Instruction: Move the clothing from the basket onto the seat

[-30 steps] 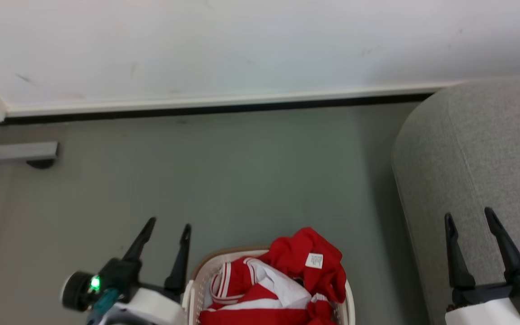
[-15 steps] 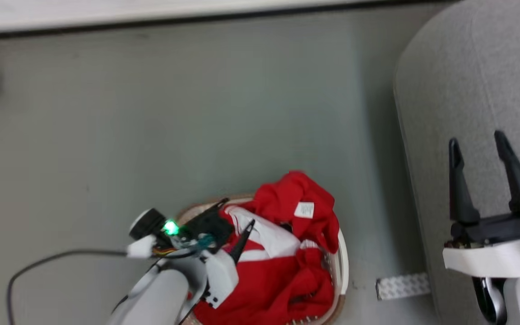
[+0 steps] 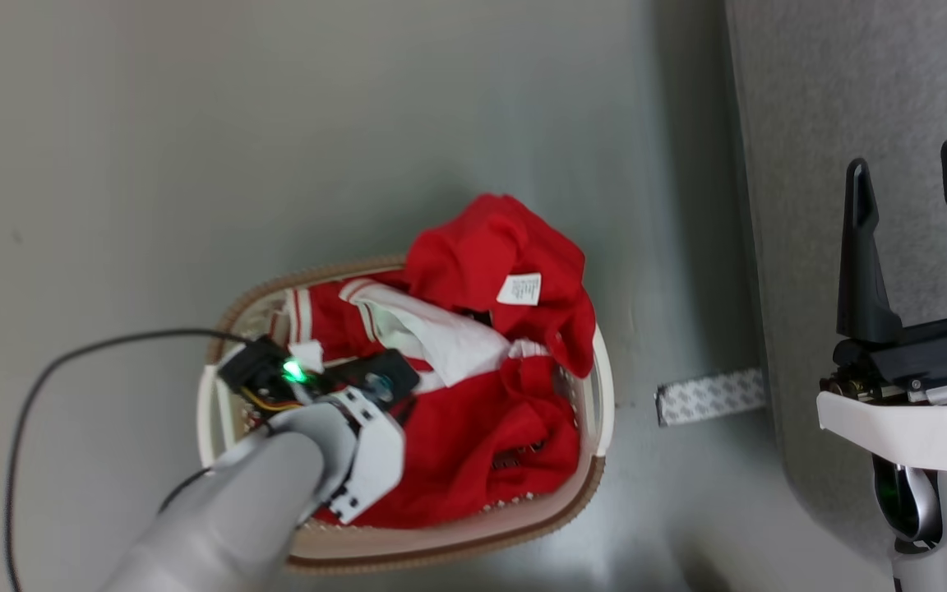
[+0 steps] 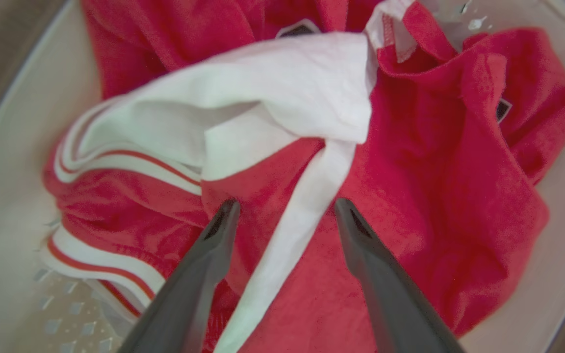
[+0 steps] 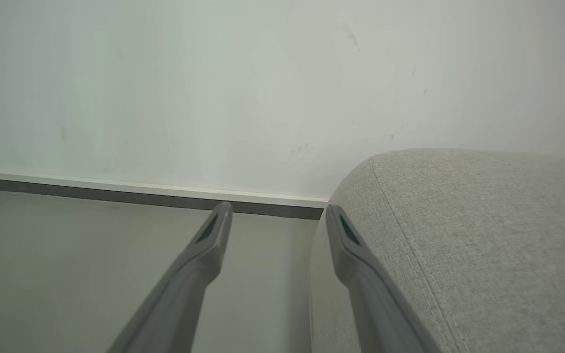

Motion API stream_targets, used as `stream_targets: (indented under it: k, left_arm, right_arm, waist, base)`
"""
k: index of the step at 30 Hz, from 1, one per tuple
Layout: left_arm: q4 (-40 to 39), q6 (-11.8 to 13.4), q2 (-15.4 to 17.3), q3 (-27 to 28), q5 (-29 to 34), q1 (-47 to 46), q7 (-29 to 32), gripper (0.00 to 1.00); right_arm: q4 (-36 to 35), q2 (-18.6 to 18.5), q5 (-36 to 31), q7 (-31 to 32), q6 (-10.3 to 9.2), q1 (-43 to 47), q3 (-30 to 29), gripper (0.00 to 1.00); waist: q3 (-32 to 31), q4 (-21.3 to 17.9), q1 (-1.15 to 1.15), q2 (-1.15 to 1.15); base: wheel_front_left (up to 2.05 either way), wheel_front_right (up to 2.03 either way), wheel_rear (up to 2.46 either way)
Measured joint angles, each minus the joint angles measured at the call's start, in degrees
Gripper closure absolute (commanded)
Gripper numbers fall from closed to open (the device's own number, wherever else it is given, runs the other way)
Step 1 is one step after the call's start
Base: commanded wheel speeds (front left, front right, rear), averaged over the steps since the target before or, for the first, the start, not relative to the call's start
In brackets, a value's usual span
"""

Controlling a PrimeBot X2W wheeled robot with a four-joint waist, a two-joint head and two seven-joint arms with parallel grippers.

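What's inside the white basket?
Red clothing with white panels and striped cuffs; one fold with a small label hangs over the basket rim. Whatever lies under the pile is covered, and the left arm hides a part.

floor (image 3: 358,123): grey-green | patterned strip (image 3: 710,396): flat on floor | wall (image 5: 263,73): white | skirting (image 5: 140,187): dark grey

L forearm (image 3: 227,501) is finished pale grey, w/ white wrist block (image 3: 371,456); green LED (image 3: 293,372) is lit at its 11 o'clock, black cable (image 3: 71,353) is run toward 9. R gripper (image 3: 905,158): dark fingers (image 3: 860,271), white housing (image 3: 893,423).
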Motion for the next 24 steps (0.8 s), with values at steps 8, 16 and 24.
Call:
stream_targets:
  k: [8, 16, 24]
  left_arm:
    - [5.53, 0.00, 1.75, -3.42, -5.78, -4.52, 2.71, 0.00]
    - [7.12, 0.00, 0.07, -5.87, -10.03, -5.38, -0.41, 1.00]
    - [7.05, 0.01, -2.01, -4.58, -15.11, -1.29, -5.91, 1.00]
  right_arm:
    - [-2.00, -0.01, 0.97, 0.00, 0.00, -0.97, 0.68, 0.00]
    - [-0.77, 0.00, 0.80, 0.01, 0.00, -0.93, 0.04, 0.00]
    - [1.47, 0.04, -0.43, 0.00, 0.00, 0.86, -1.83, 0.00]
  waist:
    - [7.17, -2.39, 0.00, 0.00]
    - [6.74, -2.54, -0.01, 0.00]
    - [-0.98, -0.07, -0.02, 0.00]
  base:
    - [0.00, 0.00, 0.00]
    - [0.00, 0.00, 0.00]
    - [0.00, 0.00, 0.00]
